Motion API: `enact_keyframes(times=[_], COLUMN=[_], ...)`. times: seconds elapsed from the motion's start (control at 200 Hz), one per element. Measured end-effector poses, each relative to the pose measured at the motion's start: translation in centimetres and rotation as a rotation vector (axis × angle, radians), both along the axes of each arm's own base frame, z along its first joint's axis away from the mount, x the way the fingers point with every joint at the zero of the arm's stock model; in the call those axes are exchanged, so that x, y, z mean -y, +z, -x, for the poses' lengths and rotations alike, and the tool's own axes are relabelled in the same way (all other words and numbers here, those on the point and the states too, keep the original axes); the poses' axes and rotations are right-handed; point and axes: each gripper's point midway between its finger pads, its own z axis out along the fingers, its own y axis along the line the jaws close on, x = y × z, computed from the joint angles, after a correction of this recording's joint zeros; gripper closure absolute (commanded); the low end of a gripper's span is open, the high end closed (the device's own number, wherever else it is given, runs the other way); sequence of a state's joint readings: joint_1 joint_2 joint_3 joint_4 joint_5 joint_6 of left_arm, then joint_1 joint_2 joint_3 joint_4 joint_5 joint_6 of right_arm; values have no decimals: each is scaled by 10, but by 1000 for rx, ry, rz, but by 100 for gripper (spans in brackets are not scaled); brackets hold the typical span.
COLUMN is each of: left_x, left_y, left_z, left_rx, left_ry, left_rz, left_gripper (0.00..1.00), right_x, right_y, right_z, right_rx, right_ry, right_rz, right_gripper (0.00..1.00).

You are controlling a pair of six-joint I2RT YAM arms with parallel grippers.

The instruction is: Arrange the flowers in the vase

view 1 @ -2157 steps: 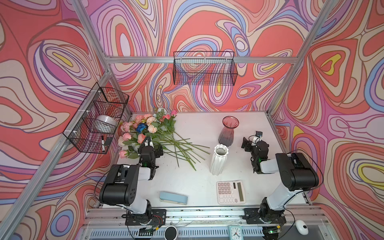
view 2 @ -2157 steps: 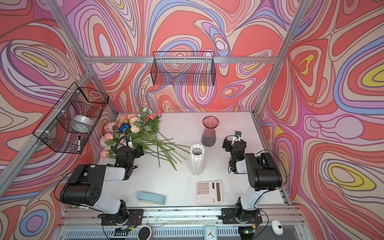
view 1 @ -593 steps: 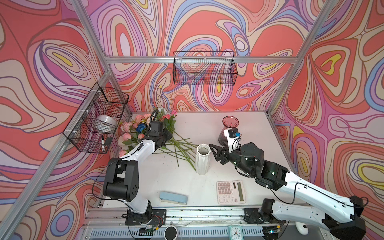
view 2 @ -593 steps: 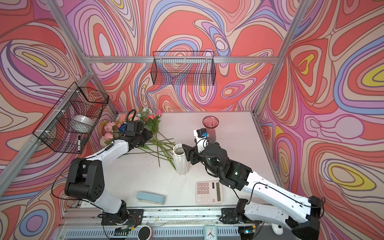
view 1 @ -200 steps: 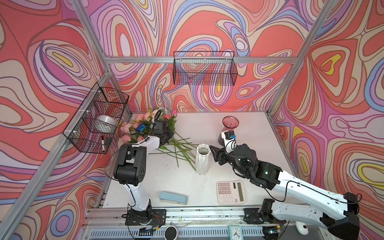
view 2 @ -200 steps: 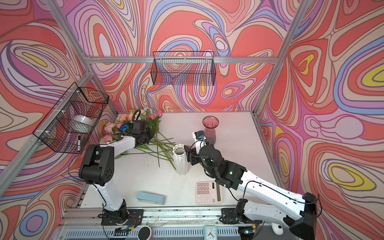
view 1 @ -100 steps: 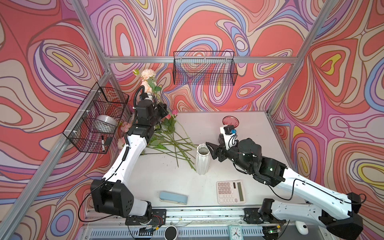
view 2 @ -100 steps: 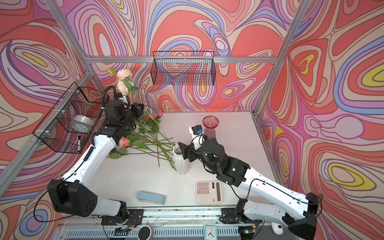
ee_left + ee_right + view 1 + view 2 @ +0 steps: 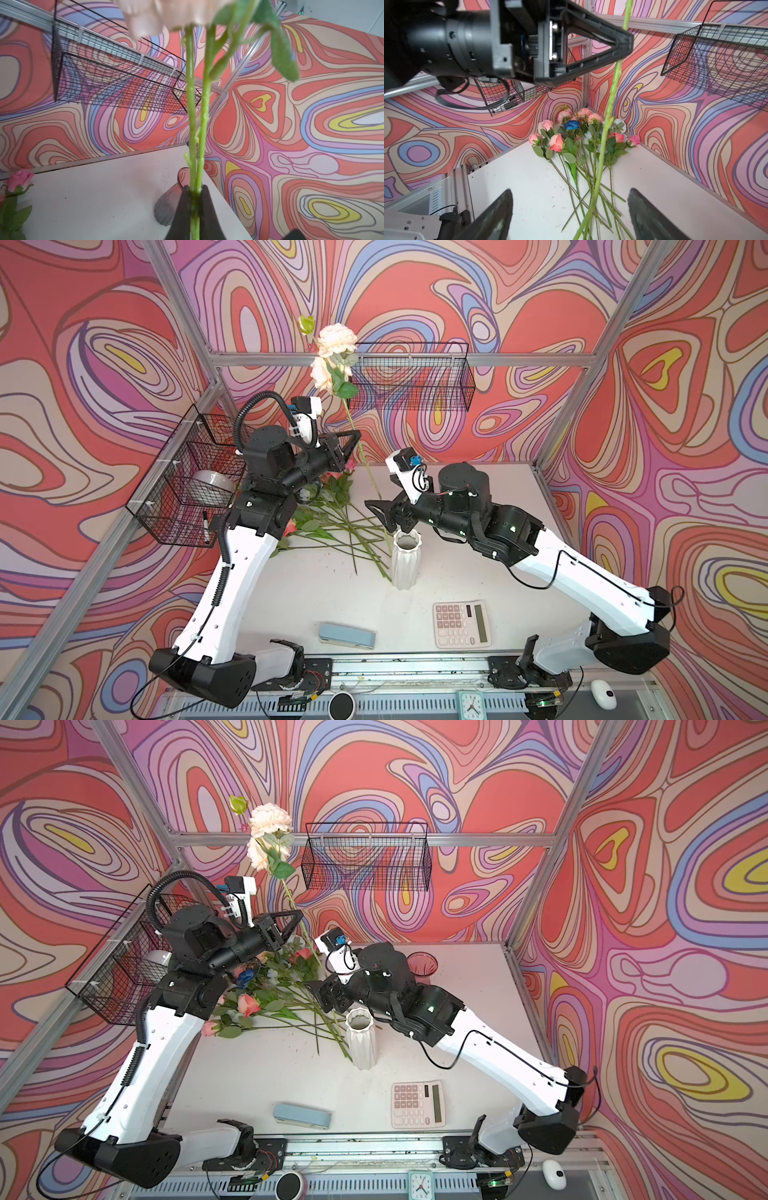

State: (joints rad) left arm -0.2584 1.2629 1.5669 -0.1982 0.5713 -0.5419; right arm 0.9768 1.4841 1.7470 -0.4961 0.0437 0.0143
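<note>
Left gripper point(image 9: 355, 434) is clamping one flower point(image 9: 336, 339), upper centre; right gripper point(image 9: 570, 193) is gaping around its stem point(image 9: 611, 108); vase point(image 9: 406, 566) is apparently sitting empty.

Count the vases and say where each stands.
2. The white ribbed vase stands mid-table by the flowers; the red glass vase stands farther back, partly hidden behind the right arm.

- White shells and black joint housings are seen on the left arm point(image 9: 237, 572) and the right arm point(image 9: 582, 580).
- A ribbed black conduit point(image 9: 235, 433) is routed along the left arm.
- The left end effector point(image 9: 355, 435) is framed in black triangles.
</note>
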Motion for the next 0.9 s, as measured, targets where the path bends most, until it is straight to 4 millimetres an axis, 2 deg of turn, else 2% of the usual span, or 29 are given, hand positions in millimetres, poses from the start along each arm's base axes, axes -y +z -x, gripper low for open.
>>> enact_keyframes(times=[0.135, 0.28, 0.335, 0.491, 0.521, 0.551, 0.581, 0.631, 0.666, 0.756, 0.836, 0.901], left_x=[9, 17, 19, 23, 24, 24, 24, 23, 21, 14, 2, -10], left_y=[1, 14, 19, 28, 29, 30, 31, 33, 32, 25, 13, -2], left_z=[25, 49, 56, 69, 69, 70, 71, 72, 74, 81, 87, 93], left_rx=[20, 76, 95, 121, 121, 117, 117, 118, 116, 101, 88, 80], left_ry=[-101, -200, -227, -281, -286, -288, -289, -283, -276, -237, -169, -99], left_rz=[3, 14, 18, 37, 43, 48, 55, 73, 85, 119, 148, 169], left_gripper=[100, 100, 100, 100, 86, 61, 43, 26, 21, 16, 11, 10], right_x=[-4, -3, -4, -9, -9, -10, -11, -11, -11, -6, 9, 23], right_y=[5, 15, 22, 39, 40, 42, 42, 42, 41, 28, 14, 12], right_z=[-3, 0, 2, 6, 7, 8, 8, 8, 8, 13, 18, 21], right_rx=[1, 8, 15, 28, 26, 26, 29, 28, 28, 32, 39, 63], right_ry=[0, 11, 24, 57, 63, 70, 73, 70, 70, 69, 46, 14], right_rz=[6, -12, -25, -71, -79, -85, -88, -101, -109, -119, -125, -144], right_gripper=[21, 27, 36, 77, 87, 100, 100, 100, 100, 100, 100, 100])
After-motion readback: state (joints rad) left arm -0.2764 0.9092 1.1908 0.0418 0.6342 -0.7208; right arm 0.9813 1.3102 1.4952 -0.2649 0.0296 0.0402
